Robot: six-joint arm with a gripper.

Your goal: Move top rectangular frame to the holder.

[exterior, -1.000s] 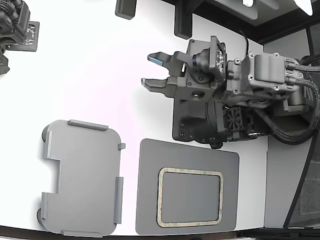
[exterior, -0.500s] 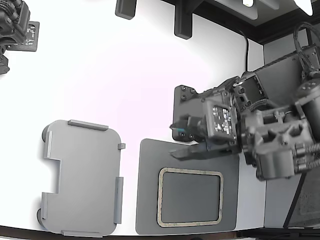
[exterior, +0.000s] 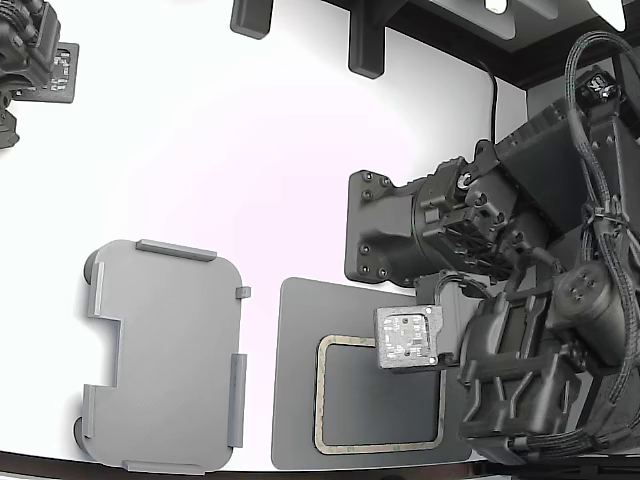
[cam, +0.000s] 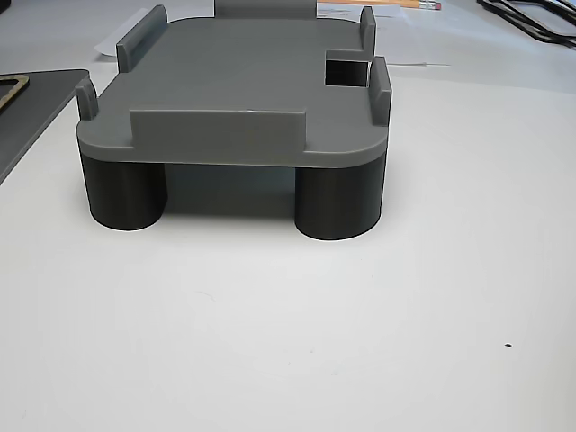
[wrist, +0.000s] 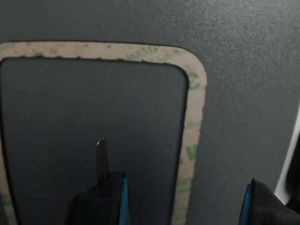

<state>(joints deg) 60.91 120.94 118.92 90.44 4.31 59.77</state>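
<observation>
Between the spread fingers of the gripper (wrist: 185, 199), one side strip of the frame (wrist: 193, 140) is straddled, lying flat on the mat (wrist: 243, 93); nothing is held.

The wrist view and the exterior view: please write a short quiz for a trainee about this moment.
1. True or false: the thin tan rectangular frame lies on the flat dark grey mat.
2. In the wrist view, the gripper is: A open, B shut on the frame, C hidden.
3. Fill in: in the exterior view, the light grey plastic holder with raised tabs stands on the mat's ____ side.

Key: 1 true. 2 A: two fingertips stand apart, one side of the frame between them. 3 left; the holder carries nothing.
</observation>
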